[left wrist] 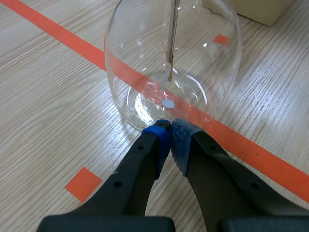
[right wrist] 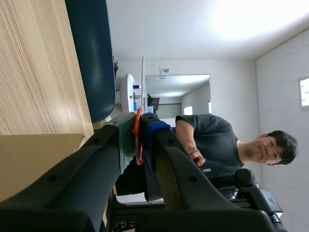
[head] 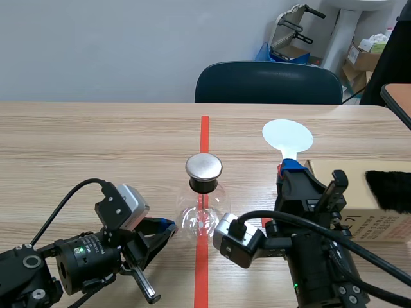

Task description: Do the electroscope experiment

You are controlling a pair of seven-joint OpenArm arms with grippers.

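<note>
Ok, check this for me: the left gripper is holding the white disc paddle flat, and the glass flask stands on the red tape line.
Wrong arm: the right gripper holds the white disc paddle flat, as the scene view shows. The glass flask does stand on the red tape line.

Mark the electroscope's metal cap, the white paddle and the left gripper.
metal cap [head: 204,166], scene view, centre of its top
white paddle [head: 287,136], scene view, its round disc
left gripper [left wrist: 171,128], left wrist view, between its fingertips
</note>
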